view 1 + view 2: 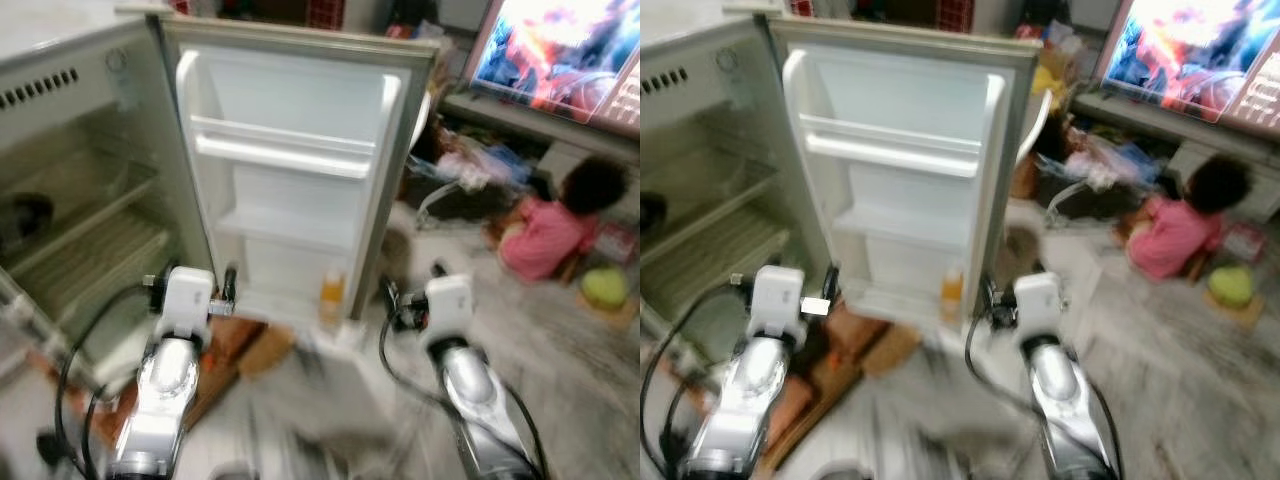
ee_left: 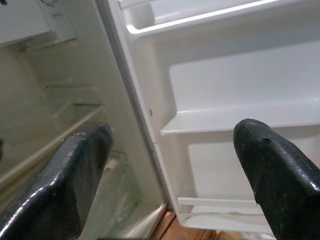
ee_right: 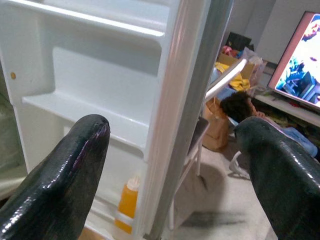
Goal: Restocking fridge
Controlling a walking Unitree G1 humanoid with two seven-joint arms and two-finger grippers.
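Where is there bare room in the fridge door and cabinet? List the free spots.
Free: the middle door shelf, between the upper rail and the bottom bin; the wire shelf inside the cabinet. Taken: the bottom door bin's outer end holds an orange bottle. A dark object sits further up at the cabinet's left.

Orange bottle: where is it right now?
The orange bottle stands upright on the lowest shelf of the open fridge door, at its outer edge, ahead between both arms.

Head cams look down at the open fridge door (image 1: 290, 180) from a few steps back; both wrist cams face it close-up.
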